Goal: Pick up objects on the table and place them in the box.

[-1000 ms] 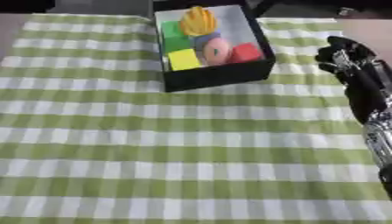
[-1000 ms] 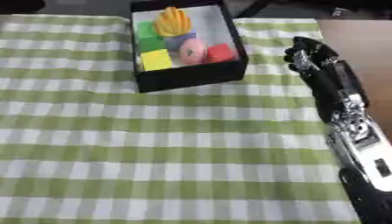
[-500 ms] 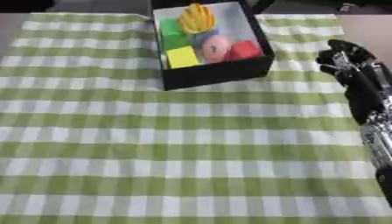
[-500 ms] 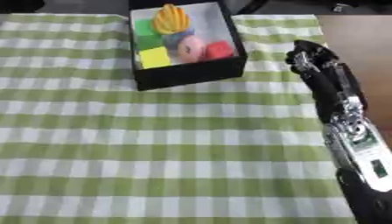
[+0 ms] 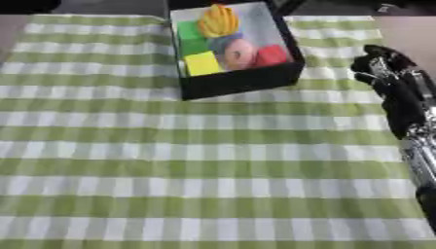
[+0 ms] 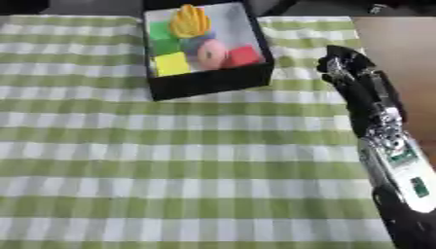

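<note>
While the green-and-white checked cloth (image 5: 196, 165) over the counter shows nothing loose on it, the black box (image 5: 243, 80) sits at the far middle with everything inside. Left eye view: a yellow ridged thing, maybe bananas (image 5: 219, 20), lies at the far end of the box. A green block (image 5: 191, 36) sits left of centre, a yellow block (image 5: 203, 63) at the near left. A pink round item (image 5: 238, 51) is in the middle and a red block (image 5: 271, 56) on the right. All are packed close, touching or nearly so. The right hand (image 5: 383, 68) is at the right edge, well to the right of the box, apart from it, fingers curled inward and holding nothing. Left hand not visible.

Right eye view: same layout, box shifted left. Right hand (image 6: 345, 65) is clearer here, dark fingers bent in on themselves, empty, over the cloth near its right border. The forearm (image 6: 391, 151) runs down to the near right corner. Bare brown counter (image 6: 400, 58) shows past the cloth's right edge.

Judgement: the items look like light toy pieces, probably plastic or foam, stiff enough to pinch. Blocks are best taken across flat sides, round ones around the widest part, the yellow bunch across its middle. Nothing left on the cloth to pick, so the task looks finished or nearly so.
</note>
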Controlling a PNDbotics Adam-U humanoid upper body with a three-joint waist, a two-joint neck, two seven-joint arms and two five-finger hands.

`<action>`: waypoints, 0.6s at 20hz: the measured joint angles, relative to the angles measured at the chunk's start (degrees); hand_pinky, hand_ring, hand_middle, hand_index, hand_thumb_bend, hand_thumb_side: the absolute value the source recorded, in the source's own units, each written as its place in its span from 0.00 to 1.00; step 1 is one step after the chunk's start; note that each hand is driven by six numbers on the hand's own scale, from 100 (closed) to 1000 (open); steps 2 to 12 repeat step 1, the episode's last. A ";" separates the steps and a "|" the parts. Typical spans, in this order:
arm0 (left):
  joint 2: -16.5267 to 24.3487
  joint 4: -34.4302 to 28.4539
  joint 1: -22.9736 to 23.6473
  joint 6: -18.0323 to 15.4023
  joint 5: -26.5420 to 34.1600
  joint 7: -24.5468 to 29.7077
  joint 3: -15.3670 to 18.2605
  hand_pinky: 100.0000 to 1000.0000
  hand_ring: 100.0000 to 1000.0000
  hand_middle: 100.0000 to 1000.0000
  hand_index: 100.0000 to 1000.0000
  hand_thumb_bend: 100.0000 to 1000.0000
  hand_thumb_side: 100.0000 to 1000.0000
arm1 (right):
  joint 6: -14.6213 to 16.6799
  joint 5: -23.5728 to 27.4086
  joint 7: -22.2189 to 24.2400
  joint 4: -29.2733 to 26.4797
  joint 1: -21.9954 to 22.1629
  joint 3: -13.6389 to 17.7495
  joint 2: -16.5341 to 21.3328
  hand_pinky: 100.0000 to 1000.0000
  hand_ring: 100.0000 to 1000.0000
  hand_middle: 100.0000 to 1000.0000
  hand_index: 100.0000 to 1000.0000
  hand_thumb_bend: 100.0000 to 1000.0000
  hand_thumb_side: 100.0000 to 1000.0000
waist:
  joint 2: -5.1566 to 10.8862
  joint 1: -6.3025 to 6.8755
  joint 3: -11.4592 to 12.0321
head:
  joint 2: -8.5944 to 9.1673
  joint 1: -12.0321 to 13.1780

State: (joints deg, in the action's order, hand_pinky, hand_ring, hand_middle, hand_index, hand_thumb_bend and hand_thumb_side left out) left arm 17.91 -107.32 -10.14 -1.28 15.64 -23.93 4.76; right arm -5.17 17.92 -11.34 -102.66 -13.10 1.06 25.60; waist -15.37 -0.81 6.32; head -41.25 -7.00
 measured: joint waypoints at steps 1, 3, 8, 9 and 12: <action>-0.08 0.00 0.00 -0.02 0.00 0.02 0.00 0.82 0.79 0.77 0.79 0.02 0.72 | -0.05 0.00 0.05 0.00 0.00 0.00 0.00 0.83 0.73 0.61 0.76 0.00 0.44 | 0.00 0.00 0.00 | 0.00 0.01; -0.08 0.00 0.00 -0.02 0.00 0.02 0.00 0.82 0.79 0.77 0.79 0.02 0.72 | -0.05 0.00 0.05 0.00 0.00 0.00 0.00 0.83 0.73 0.61 0.76 0.00 0.44 | 0.00 0.00 0.00 | 0.00 0.01; -0.08 0.00 0.00 -0.02 0.00 0.02 0.00 0.82 0.79 0.77 0.79 0.02 0.72 | -0.05 0.00 0.05 0.00 0.00 0.00 0.00 0.83 0.73 0.61 0.76 0.00 0.44 | 0.00 0.00 0.00 | 0.00 0.01; -0.08 0.00 0.00 -0.02 0.00 0.02 0.00 0.82 0.79 0.77 0.79 0.02 0.72 | -0.05 0.00 0.05 0.00 0.00 0.00 0.00 0.83 0.73 0.61 0.76 0.00 0.44 | 0.00 0.00 0.00 | 0.00 0.01; -0.08 0.00 0.00 -0.02 0.00 0.02 0.00 0.82 0.79 0.77 0.79 0.02 0.72 | -0.05 0.00 0.05 0.00 0.00 0.00 0.00 0.83 0.73 0.61 0.76 0.00 0.44 | 0.00 0.00 0.00 | 0.00 0.01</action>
